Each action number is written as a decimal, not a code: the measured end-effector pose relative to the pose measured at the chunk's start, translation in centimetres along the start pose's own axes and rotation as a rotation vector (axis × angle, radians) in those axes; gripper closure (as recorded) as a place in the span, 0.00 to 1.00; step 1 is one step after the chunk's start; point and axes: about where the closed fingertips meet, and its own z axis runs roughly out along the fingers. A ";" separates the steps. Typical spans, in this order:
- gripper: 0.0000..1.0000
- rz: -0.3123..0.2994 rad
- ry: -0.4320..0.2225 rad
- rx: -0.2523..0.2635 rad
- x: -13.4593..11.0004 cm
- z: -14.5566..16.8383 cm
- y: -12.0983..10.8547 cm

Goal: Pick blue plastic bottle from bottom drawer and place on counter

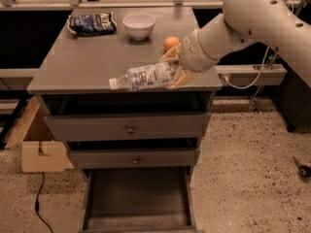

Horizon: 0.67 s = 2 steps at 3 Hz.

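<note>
Cardboard box (36,147) sits on the floor at far left beside the grey cabinet, whose counter (82,67) carries a dark blue snack bag (91,23), a white bowl (139,25) and, farther right, an orange (171,43). Along the counter's front edge the blue plastic bottle (141,76) lies level, white cap pointing left, its base clamped between the fingers of the gripper (171,71), just in front of the orange. Below, the bottom drawer (138,198) stands pulled out.

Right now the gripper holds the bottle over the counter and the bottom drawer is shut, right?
No: the camera view shows the bottom drawer open. The gripper does hold the bottle over the counter.
</note>
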 end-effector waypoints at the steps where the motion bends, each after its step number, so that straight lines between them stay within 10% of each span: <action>1: 1.00 0.068 -0.002 0.009 -1.2 -0.7 -2.9; 2: 1.00 0.178 -0.034 -0.022 -2.1 0.3 -6.4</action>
